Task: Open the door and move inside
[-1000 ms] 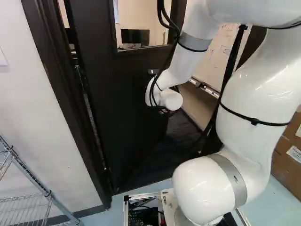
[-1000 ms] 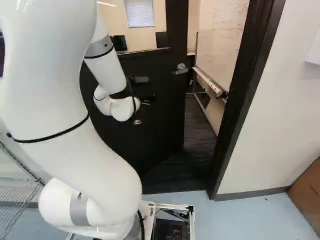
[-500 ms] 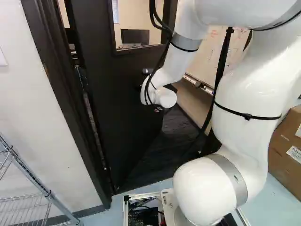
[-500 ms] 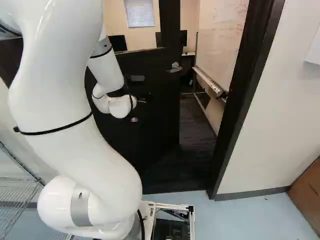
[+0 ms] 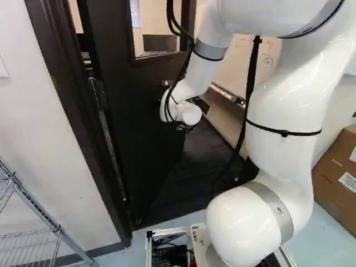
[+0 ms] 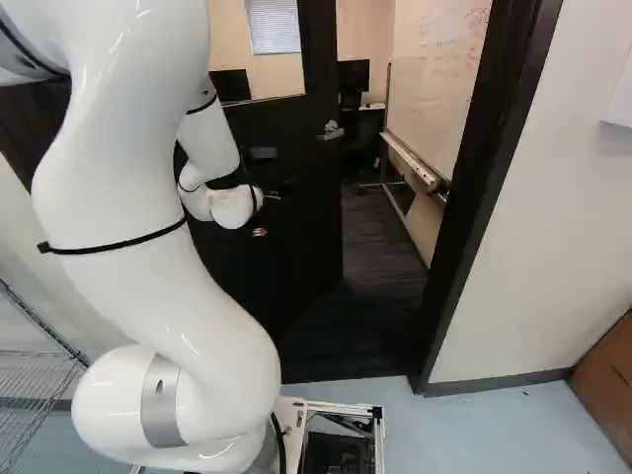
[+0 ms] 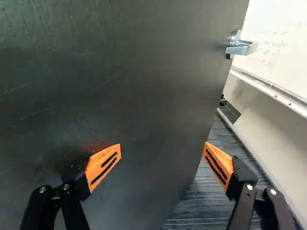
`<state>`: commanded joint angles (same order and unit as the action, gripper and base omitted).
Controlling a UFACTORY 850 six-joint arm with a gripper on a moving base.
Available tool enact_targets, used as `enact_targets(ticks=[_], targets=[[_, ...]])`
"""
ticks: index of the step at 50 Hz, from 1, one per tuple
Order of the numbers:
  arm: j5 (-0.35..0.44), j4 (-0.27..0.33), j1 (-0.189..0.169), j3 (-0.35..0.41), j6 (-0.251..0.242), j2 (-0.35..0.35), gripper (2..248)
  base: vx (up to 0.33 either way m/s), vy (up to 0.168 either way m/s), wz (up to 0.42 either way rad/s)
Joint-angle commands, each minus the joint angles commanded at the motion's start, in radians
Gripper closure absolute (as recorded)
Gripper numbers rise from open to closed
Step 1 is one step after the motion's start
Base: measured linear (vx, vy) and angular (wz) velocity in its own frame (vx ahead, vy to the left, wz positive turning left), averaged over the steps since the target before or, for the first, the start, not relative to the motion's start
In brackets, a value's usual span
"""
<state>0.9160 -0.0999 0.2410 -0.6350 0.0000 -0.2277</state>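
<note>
The black door [image 6: 296,247] stands partly open, swung away from the base, with an opening between its free edge and the right-hand frame post. Its silver lever handle [image 6: 331,130] is near that edge. My gripper [image 6: 260,232] is at the door's face, lower than the handle and nearer the hinges, mostly hidden behind the white wrist. In the wrist view the gripper [image 7: 163,148] has its orange pads wide apart, nothing between them. One finger is close to the door panel [image 7: 120,86]; contact cannot be told. The handle [image 7: 241,48] lies ahead, beyond the fingers.
Dark door frame posts [image 6: 494,178] border the doorway. Beyond it are dark carpet [image 6: 380,267] and a whiteboard with a tray [image 6: 415,163] along one side. A wire shelf [image 5: 33,239] stands by the left wall, cardboard boxes [image 5: 336,167] at the right of the left base view.
The door has swung further inward, widening the opening. My arm has moved along with it, its wrist shifting left in both base views. The base has not moved.
</note>
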Motion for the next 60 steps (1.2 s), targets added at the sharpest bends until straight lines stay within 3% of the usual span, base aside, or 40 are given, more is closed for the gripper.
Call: enact_targets(ticks=[60], targets=[[0.0, 0.0, 0.108, -0.168, 0.0, -0.141, 3, 0.0, 0.0, 0.0]])
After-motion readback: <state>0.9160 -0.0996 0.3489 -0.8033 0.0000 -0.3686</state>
